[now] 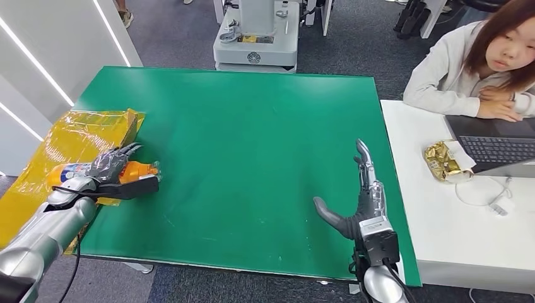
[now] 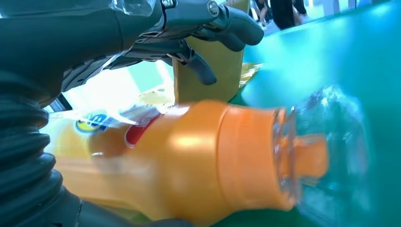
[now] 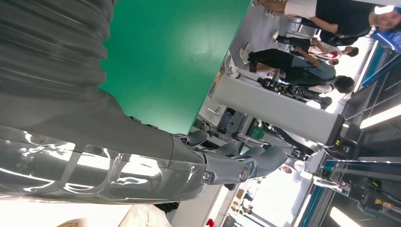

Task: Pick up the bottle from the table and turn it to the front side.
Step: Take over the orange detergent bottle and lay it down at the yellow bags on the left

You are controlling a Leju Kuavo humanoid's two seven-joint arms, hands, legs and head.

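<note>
An orange bottle (image 1: 137, 171) with a clear cap lies on its side at the green table's (image 1: 252, 126) left edge, cap toward the table's middle. My left hand (image 1: 110, 169) is around it: the fingers (image 2: 208, 28) arch over the bottle (image 2: 189, 156) with a gap showing between them and it, and the thumb lies along its near side. The clear cap (image 2: 326, 151) sticks out past the hand. Near the front right of the table my right hand (image 1: 363, 202) stands open and holds nothing, fingers pointing away and thumb out to the left.
Crinkled yellow plastic (image 1: 69, 142) over a yellow box (image 2: 213, 80) lies just behind and left of the bottle. A person sits at a white table (image 1: 441, 252) on the right, with a laptop (image 1: 498, 144) and a gold wrapper (image 1: 443, 159). A grey machine base (image 1: 255, 44) stands beyond the table.
</note>
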